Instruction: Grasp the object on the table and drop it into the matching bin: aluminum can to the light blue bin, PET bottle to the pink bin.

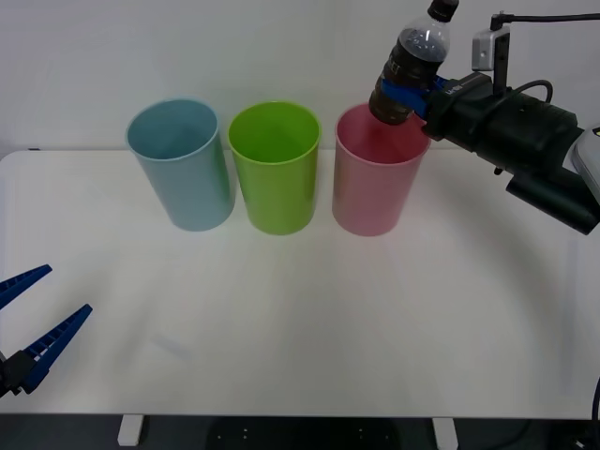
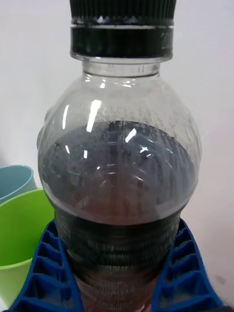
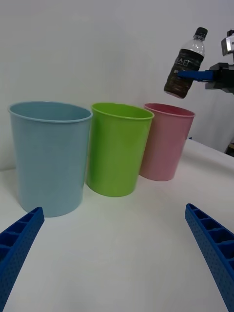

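Bottle held aloft: the PET bottle [image 1: 413,67], clear plastic with a black screw cap and a dark label band, sits clamped between the blue ribbed fingers of the right gripper [image 1: 401,97], which reaches in from the right side of the front view on its black arm. The bottle tilts, cap up and leaning away toward the right, and its lower end hangs over the far right part of the rim of the pink bin [image 1: 378,183], above the opening and not inside it. From the right wrist view the bottle [image 2: 119,170] shows dark liquid up to its shoulder, with the two blue fingers [image 2: 46,273] pressed against its lower body on either side. From the left wrist view the bottle [image 3: 185,66] hangs in the air above the pink bin [image 3: 166,141], clear of the rim. Three bins stand upright in a row near the far edge of the white table [image 1: 300,337]: the light blue bin [image 1: 183,169] on the left, a lime green bin [image 1: 275,169] in the middle just beside it, and the pink one on the right. The left gripper [image 1: 33,319] is held raised at the near left corner of the table, its fingers spread wide and holding nothing.
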Controlling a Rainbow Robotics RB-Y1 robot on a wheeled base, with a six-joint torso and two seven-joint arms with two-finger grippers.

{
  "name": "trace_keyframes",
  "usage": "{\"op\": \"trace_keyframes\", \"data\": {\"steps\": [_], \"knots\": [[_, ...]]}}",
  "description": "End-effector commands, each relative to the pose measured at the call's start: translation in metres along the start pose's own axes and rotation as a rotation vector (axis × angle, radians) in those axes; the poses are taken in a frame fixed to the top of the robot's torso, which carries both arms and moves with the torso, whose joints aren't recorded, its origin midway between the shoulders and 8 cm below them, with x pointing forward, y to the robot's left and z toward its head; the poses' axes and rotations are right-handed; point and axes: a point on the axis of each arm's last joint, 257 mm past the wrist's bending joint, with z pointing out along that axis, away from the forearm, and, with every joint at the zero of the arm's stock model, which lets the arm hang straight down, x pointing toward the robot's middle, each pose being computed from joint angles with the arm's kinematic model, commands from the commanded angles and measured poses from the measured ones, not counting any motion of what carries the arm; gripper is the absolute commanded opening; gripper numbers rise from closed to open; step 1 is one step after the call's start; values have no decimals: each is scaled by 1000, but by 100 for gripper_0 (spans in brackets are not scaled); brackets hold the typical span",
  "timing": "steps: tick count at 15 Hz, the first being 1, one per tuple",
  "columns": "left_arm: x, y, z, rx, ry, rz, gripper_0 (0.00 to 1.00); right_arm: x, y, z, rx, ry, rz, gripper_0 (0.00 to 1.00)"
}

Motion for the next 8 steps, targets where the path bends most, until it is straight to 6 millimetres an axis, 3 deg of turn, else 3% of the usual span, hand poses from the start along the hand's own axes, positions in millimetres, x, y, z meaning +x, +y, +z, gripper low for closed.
{"op": "trace_keyframes", "data": {"steps": [1,8], "knots": [[0,0,0,0,0,0,100,0,0,0,-1,0,-6,100],[0,0,0,0,0,0,100,-1,-2,-1,3,-3,-2,100]]}}
